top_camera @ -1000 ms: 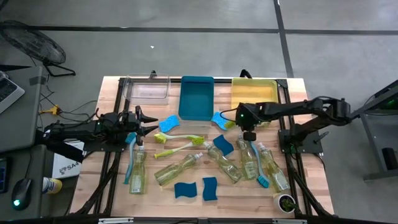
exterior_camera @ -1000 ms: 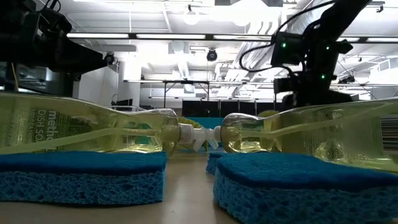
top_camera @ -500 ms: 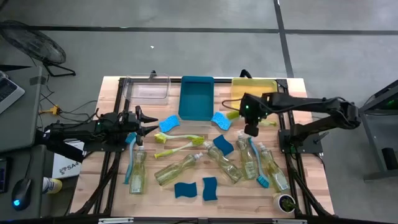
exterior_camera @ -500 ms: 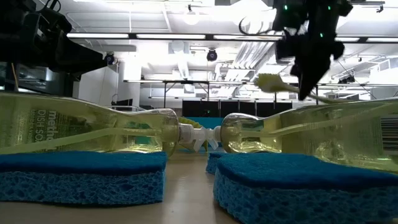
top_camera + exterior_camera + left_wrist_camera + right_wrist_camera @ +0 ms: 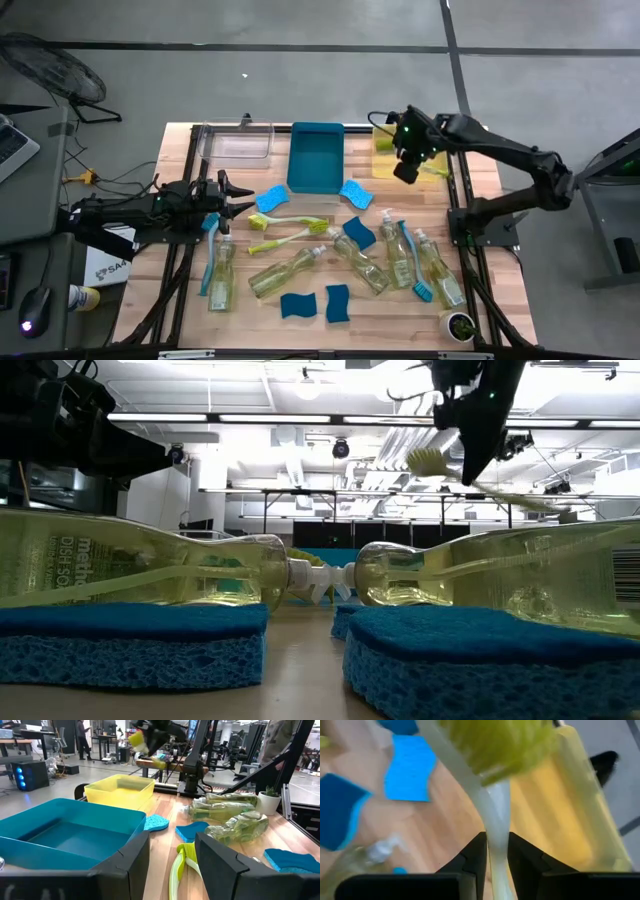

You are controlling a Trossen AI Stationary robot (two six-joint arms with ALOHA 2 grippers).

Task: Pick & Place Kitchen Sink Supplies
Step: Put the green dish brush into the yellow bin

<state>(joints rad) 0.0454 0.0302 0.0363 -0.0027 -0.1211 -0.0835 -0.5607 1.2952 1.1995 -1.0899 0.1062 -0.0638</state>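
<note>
Right gripper (image 5: 407, 168) swung from mid-bench to above the yellow bin (image 5: 385, 165) at far right, fingers pinching a lime brush (image 5: 492, 780) by its handle, lifted clear of the bench (image 5: 180, 300). Looks ready for release into bin. Left gripper (image 5: 237, 197) parked at left edge, fingers spread, empty. Bottles, sponges, other brushes unsorted mid-bench.

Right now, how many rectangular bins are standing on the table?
3, in a row along the table's back edge: clear bin on the left arm's side, teal bin in the middle, yellow bin partly under the right arm. None seems hidden.
</note>
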